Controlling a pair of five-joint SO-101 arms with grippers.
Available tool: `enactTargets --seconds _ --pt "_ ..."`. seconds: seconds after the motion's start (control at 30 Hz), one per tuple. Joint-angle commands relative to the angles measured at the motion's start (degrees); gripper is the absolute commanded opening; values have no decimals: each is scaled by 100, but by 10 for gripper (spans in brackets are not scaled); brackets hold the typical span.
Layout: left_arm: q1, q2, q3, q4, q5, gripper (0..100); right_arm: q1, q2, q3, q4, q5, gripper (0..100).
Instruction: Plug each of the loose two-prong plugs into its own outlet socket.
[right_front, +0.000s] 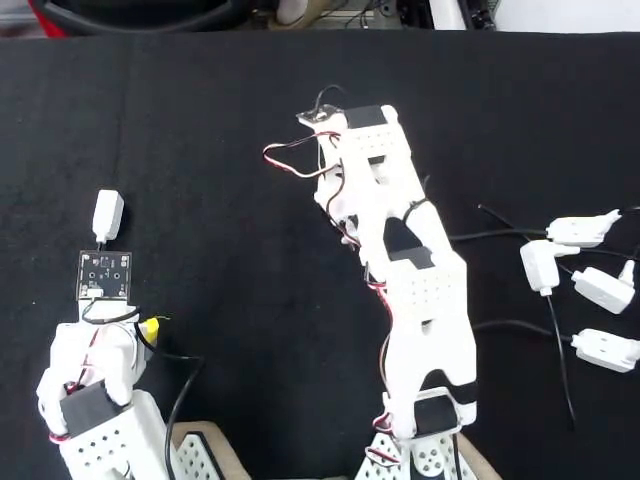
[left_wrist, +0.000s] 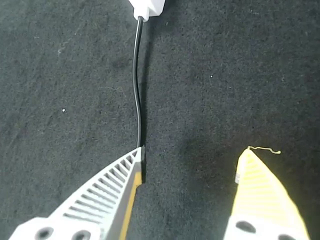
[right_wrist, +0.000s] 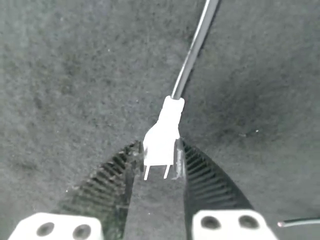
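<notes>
Right wrist view shows me the right fingers (right_wrist: 205, 175) part open around a white two-prong plug (right_wrist: 162, 140), one finger on each flank. Its two prongs point back toward the camera, and its cable (right_wrist: 196, 47) runs out of frame. In the high view I cannot find that plug: the right arm (right_front: 425, 300) lies stretched over the middle of the worktop (right_front: 220, 150) and covers its own fingers.

In the left wrist view the left fingers (left_wrist: 112, 192), one white and one yellow, stand wide apart with nothing between them. A thin black lead (left_wrist: 136, 100) touches the tip of the white one and runs to a white body (left_wrist: 147, 6). The frame edge cuts that body off, so I cannot tell plug from socket. From above it lies just beyond the left arm (right_front: 95, 390).

I count four more white corded pieces (right_front: 540, 265) clustered near the worktop's right side, the nearest touching the frame edge. I cannot sort them into plugs and sockets. A broad stretch of black worktop lies between the two arms and runs on to the far edge.
</notes>
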Motion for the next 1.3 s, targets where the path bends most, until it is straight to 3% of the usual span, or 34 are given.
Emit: enactTargets --seconds 0.0,0.47,0.77,0.93,1.27 --pt "48 -18 -31 -105 -26 299 79 119 -198 -114 53 113" --pt "48 -18 -31 -105 -26 299 70 998 -1341 448 -176 127" --pt "48 -18 -31 -105 -26 299 62 1068 -1578 721 70 126" --pt "48 -18 -31 -105 -26 299 35 1059 -1587 730 70 13" --pt "48 -18 -31 -105 -26 299 35 585 -1393 738 -88 11"
